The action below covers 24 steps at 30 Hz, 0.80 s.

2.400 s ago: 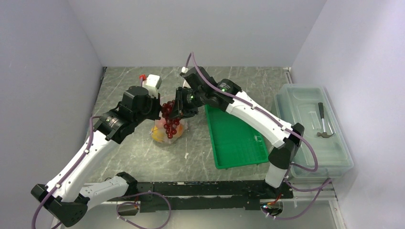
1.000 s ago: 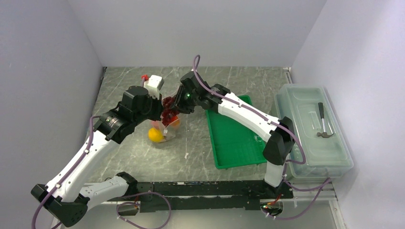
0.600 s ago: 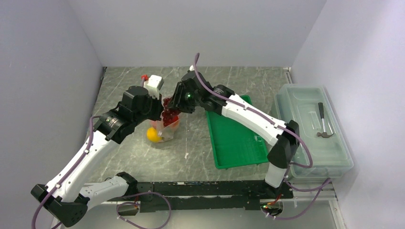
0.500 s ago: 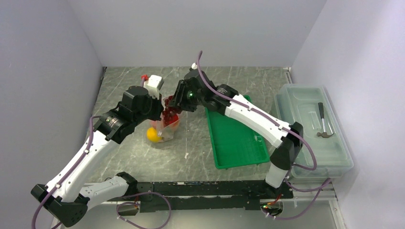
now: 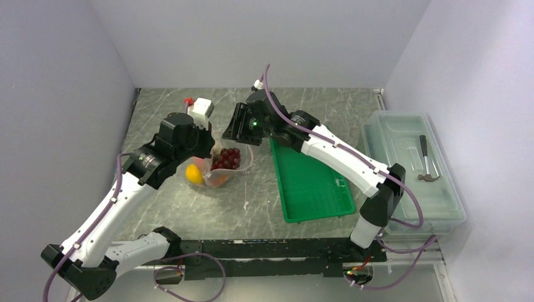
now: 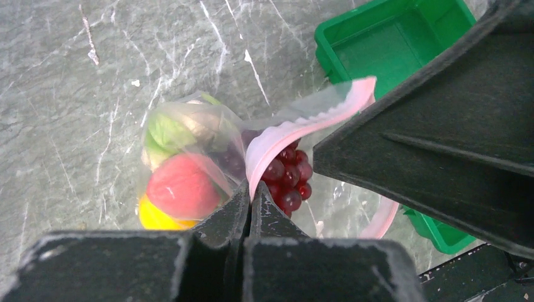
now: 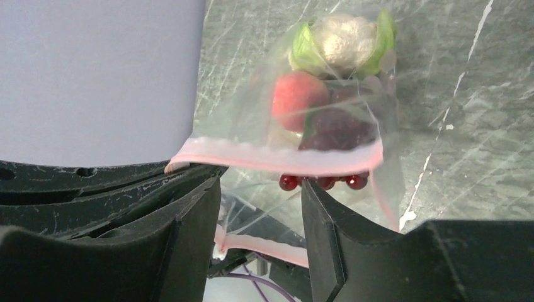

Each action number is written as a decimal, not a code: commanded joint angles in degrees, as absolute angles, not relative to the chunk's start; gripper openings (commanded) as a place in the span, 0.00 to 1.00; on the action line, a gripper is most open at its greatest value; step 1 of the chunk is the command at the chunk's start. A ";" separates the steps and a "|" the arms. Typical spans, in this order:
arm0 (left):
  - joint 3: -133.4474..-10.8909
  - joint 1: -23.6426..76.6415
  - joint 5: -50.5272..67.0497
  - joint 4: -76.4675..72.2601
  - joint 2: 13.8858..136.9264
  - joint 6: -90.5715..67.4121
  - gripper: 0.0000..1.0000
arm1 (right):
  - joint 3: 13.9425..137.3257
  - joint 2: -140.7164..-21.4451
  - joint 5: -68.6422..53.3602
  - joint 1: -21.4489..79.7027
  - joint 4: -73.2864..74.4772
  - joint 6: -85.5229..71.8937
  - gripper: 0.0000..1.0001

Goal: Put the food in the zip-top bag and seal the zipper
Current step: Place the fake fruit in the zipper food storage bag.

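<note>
The zip-top bag (image 5: 221, 168) hangs mouth-up from my left gripper (image 6: 250, 192), which is shut on the pink zipper (image 6: 296, 129) at the near lip. Inside lie the grape bunch (image 5: 228, 157), lemon (image 5: 193, 174), red-orange fruit (image 6: 182, 187) and cauliflower (image 6: 167, 132). In the right wrist view the same bag (image 7: 378, 113) shows the cauliflower (image 7: 343, 38), red fruit (image 7: 298, 94) and the grape bunch, dark through the film, with some grapes (image 7: 324, 182) below the zipper (image 7: 277, 157). My right gripper (image 5: 235, 128) stands open and empty just above the mouth, its jaws (image 7: 261, 214) straddling the strip without touching it.
A green tray (image 5: 312, 182) lies right of the bag, close under the right forearm. A clear lidded box (image 5: 403, 135) with a grey hammer (image 5: 427, 165) on it stands at the far right. Walls close in at left, back and right.
The right gripper has opened, let the grape bunch drop into the bag and drawn back a little above the mouth. The bag has sagged wider, and the lemon has shifted left.
</note>
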<state>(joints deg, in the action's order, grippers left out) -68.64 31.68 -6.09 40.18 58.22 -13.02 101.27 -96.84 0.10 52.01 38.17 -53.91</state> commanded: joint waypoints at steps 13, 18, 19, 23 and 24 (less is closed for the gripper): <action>-69.35 31.46 -4.86 38.07 57.41 -12.81 0.00 | 97.57 -86.75 3.54 51.96 38.69 -41.44 0.56; -69.35 31.46 -4.72 38.07 57.40 -12.48 0.00 | 93.17 -81.71 3.84 51.96 37.01 -35.93 0.56; -69.35 31.46 -4.48 38.09 57.39 -12.29 0.00 | 92.23 -80.90 3.91 51.97 36.86 -34.99 0.56; -69.41 31.46 -3.93 38.06 57.48 -11.73 0.00 | 88.90 -78.72 4.49 51.99 37.00 -32.55 0.55; -69.43 31.46 -3.93 38.13 57.55 -11.71 0.00 | 87.94 -78.44 4.71 52.03 37.00 -32.30 0.55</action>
<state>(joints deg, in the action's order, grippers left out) -68.64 31.68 -5.26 40.14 58.22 -12.93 90.87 -79.99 2.98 51.99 38.85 -36.71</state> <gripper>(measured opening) 0.012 0.553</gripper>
